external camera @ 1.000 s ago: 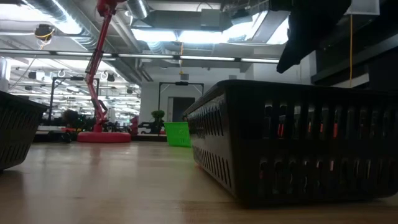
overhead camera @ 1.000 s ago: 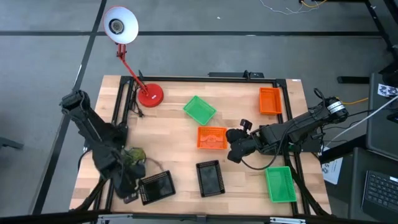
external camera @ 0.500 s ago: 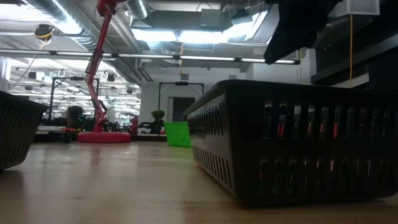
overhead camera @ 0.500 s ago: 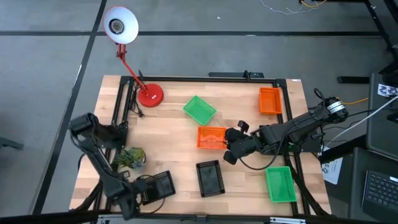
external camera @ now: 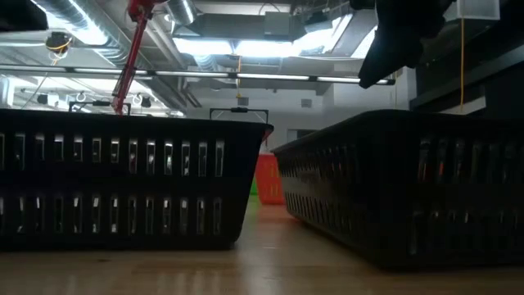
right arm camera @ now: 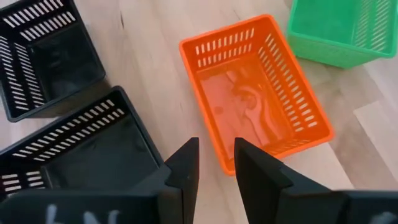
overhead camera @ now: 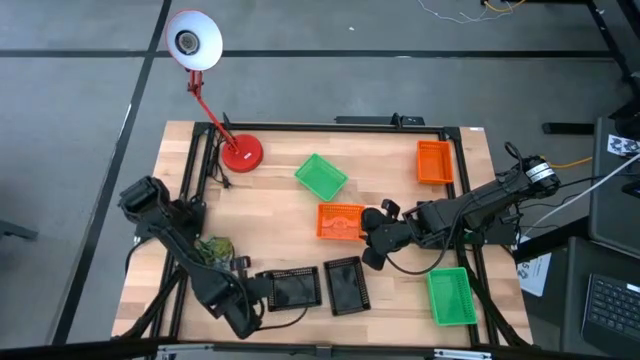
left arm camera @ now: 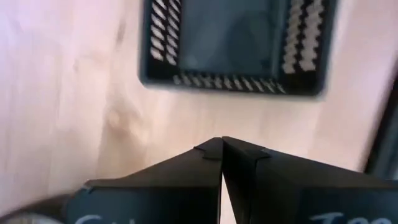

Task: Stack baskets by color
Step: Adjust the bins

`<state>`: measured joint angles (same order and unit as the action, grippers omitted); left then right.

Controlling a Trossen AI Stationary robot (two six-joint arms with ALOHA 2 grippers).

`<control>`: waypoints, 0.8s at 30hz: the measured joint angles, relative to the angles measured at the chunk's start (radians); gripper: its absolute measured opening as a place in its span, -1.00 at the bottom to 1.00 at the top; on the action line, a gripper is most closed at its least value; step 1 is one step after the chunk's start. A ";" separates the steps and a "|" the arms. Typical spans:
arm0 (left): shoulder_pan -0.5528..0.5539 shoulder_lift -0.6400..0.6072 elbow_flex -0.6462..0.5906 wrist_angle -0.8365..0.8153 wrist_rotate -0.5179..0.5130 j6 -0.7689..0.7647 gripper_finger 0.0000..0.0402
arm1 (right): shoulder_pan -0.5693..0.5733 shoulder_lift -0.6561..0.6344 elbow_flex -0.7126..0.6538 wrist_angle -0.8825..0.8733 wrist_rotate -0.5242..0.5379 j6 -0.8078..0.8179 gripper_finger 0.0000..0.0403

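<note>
On wooden table (overhead camera: 275, 215): six baskets, two per colour. Near front edge, two black baskets side by side, left black basket (overhead camera: 292, 288) just beside right black basket (overhead camera: 345, 285), a narrow gap between. Centre orange basket (overhead camera: 340, 221) mid-table; second orange basket (overhead camera: 434, 162) at far right corner. One green basket (overhead camera: 321, 176) tilted toward the back, another green basket (overhead camera: 450, 296) at front right. Left gripper (overhead camera: 246, 303) low at front left, jaws pressed together, left black basket just ahead of its tips, not held. Right gripper (right arm camera: 214, 160) above the centre orange basket's near rim, jaws apart, holding nothing. Red lamp (overhead camera: 240, 151) at back left; small plant (overhead camera: 212, 250) beside left arm.
</note>
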<state>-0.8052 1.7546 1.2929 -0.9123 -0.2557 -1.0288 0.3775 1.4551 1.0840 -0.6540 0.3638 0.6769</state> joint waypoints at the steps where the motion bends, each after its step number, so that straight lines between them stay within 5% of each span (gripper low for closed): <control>1: 0.003 0.000 0.018 -0.040 0.040 -0.001 -1.00 | 0.000 0.000 0.000 -0.002 0.000 0.000 -0.51; 9: 0.110 0.087 -0.011 0.017 0.160 0.131 -1.00 | 0.000 0.000 0.000 -0.003 -0.001 -0.028 -0.51; 16: 0.328 0.163 -0.009 0.369 0.026 0.434 -1.00 | 0.000 0.000 0.000 -0.005 -0.001 -0.026 -0.51; 24: 0.422 0.044 -0.011 0.065 0.028 0.511 -1.00 | 0.007 0.000 0.000 -0.093 -0.052 0.009 -0.51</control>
<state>-0.3832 1.7987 1.2823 -0.8477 -0.2281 -0.5177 0.3843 1.4551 1.0840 -0.7470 0.3115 0.6862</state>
